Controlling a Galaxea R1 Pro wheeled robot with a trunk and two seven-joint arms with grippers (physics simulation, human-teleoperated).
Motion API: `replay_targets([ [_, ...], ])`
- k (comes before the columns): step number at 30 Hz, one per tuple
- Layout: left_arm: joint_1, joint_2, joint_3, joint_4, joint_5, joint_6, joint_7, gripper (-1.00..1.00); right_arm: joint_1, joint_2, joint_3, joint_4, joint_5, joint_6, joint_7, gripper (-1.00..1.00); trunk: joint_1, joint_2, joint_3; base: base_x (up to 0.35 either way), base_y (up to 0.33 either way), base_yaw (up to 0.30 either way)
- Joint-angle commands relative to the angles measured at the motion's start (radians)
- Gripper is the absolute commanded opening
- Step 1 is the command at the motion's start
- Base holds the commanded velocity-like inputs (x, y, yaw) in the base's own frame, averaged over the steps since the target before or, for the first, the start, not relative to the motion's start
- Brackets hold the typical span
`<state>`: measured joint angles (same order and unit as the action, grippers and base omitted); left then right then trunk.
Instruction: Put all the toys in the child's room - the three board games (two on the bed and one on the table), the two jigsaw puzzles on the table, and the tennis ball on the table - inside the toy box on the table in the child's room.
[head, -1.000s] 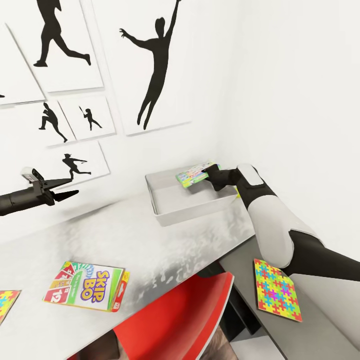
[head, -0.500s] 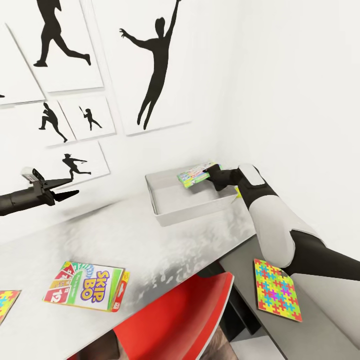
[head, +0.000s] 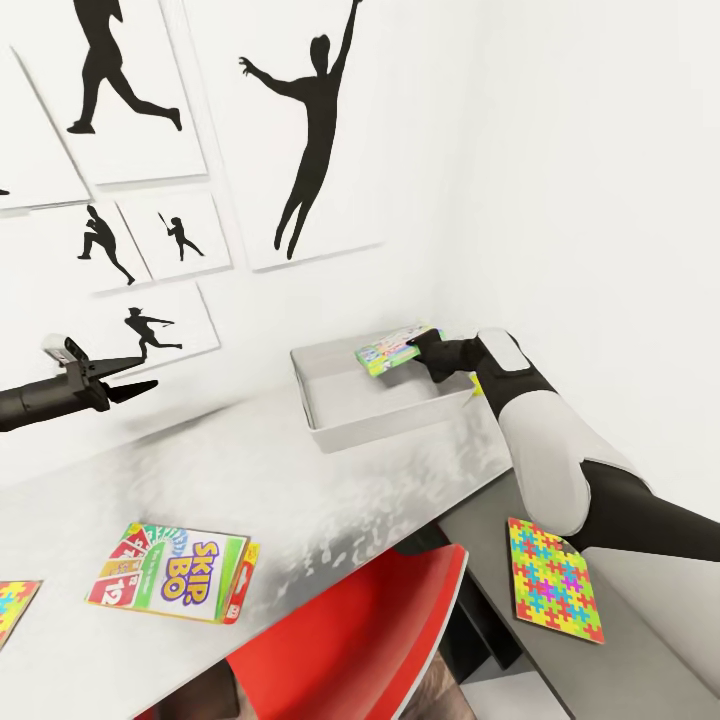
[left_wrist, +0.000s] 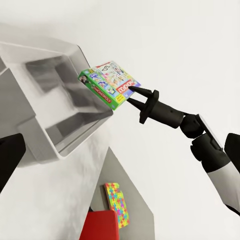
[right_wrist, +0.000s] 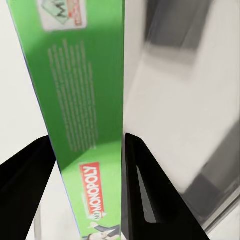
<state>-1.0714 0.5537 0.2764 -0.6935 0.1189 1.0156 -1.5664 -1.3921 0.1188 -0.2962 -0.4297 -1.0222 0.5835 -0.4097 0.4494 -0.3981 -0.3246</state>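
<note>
My right gripper (head: 418, 352) was clamped on the Monopoly box (head: 392, 350), one of the board games, and held it tilted above the far right corner of the toy box (head: 345, 425). In the right wrist view the two black fingers (right_wrist: 142, 190) pressed against either face of the green edge of that box (right_wrist: 82, 115), with the grey interior of the bin (right_wrist: 200, 100) beyond it. The left wrist view showed the same grip from the side: the pincer (left_wrist: 136, 95) pinched one short end of the game (left_wrist: 110, 84), which hung over the rim of the bin (left_wrist: 55, 145) without touching it.

My left gripper (head: 140, 387) was raised above the left part of the table (head: 300, 480), well apart from the bin; its fingers were wide open with nothing between them.

The Skip-Bo box (head: 175, 572) lay flat near the front edge of the light-grey top. One jigsaw puzzle (head: 555, 580) rested on the lower dark section at the right, also seen in the left wrist view (left_wrist: 117, 204); a corner of the second puzzle (head: 12, 605) showed at the left border. A red chair (head: 370, 640) stood just beside the desk front. Silhouette pictures (head: 310, 130) covered the wall behind.
</note>
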Motion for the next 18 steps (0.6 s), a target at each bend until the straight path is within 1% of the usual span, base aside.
replay_targets([
  [1,-0.001,0.001,0.0,0.0,-0.001,0.011,-0.004,1.0,-0.001,0.001,-0.004,-0.002,-0.01,0.0,-0.011,-1.0,0.001,-0.002,-0.002,0.0,0.0,0.0],
  [9,-0.001,0.001,-0.001,0.0,-0.001,0.011,-0.004,1.0,0.002,-0.001,-0.004,0.001,-0.009,-0.003,-0.012,-1.0,0.001,-0.002,-0.005,0.0,0.0,0.0],
  [13,-0.001,0.001,-0.001,0.0,-0.001,0.011,-0.004,1.0,0.001,-0.001,-0.004,0.04,-0.009,-0.009,-0.013,-1.0,0.001,-0.002,-0.011,0.0,0.0,0.0],
  [18,-0.001,0.002,0.0,0.0,-0.001,0.011,-0.004,1.0,0.001,-0.001,-0.004,0.052,-0.009,-0.024,-0.014,-1.0,0.001,-0.002,-0.019,0.0,0.0,0.0],
])
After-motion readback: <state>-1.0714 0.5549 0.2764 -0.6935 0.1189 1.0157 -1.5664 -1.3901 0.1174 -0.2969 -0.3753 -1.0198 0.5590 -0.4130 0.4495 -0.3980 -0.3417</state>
